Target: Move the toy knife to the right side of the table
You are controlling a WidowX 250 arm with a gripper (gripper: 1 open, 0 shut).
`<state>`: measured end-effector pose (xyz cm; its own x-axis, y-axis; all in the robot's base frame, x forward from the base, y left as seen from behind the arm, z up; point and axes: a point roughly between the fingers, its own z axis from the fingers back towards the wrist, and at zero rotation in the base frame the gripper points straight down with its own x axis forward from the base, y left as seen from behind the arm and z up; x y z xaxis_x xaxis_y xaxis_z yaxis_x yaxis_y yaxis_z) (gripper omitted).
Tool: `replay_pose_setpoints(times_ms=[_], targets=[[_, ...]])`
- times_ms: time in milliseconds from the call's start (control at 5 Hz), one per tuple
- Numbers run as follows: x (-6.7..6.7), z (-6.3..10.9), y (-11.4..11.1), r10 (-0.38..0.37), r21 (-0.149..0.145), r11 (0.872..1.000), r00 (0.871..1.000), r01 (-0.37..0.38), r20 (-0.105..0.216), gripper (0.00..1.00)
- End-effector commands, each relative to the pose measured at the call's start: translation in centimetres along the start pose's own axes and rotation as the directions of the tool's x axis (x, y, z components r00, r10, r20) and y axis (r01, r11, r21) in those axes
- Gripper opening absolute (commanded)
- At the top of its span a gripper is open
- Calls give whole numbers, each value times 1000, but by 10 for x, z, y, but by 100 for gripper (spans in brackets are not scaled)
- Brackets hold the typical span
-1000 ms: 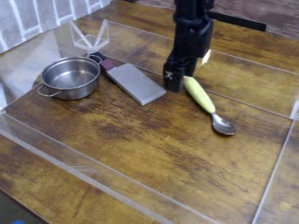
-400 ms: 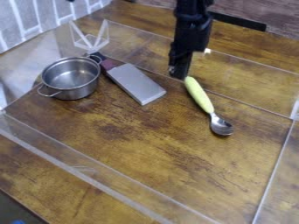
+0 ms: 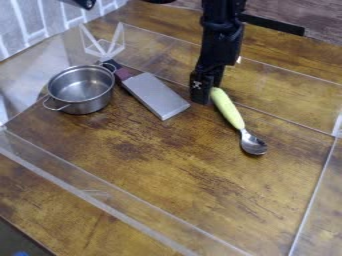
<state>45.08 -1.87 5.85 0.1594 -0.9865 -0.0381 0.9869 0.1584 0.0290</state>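
Note:
The spoon (image 3: 231, 112) lies flat on the table (image 3: 160, 170), right of centre. Its yellow-green handle points up-left and its small silver tip points down-right. My gripper (image 3: 202, 96) hangs straight down from a black arm, low over the wood at the upper end of the handle, touching or nearly touching its left side. Its lower end looks broad and open, and nothing is lifted in it. The gap between the fingers is hard to make out against the black body.
A grey slab (image 3: 154, 95) with a dark handle lies just left of the gripper. A small steel pot (image 3: 80, 90) stands further left. Low clear acrylic walls (image 3: 80, 190) edge the table, and a clear folded piece (image 3: 104, 42) sits at the back left.
The gripper stood slightly higher and narrower a moment ago. It is now back down at the handle's end and broader. The spoon has not moved.

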Motion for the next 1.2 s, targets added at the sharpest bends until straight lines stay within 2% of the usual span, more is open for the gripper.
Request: replay_pose_setpoints(times_ms=[0, 200, 400, 800, 1000], targets=[[-8, 30, 12, 19, 77, 997, 1000, -20, 17, 0], [-11, 32, 14, 24, 87, 996, 999, -26, 21, 0], [-14, 29, 16, 26, 80, 996, 999, -29, 40, 0], [-18, 19, 16, 23, 40, 999, 996, -27, 89, 0], [-21, 20, 18, 31, 1, 1000, 993, -31, 115, 0]])
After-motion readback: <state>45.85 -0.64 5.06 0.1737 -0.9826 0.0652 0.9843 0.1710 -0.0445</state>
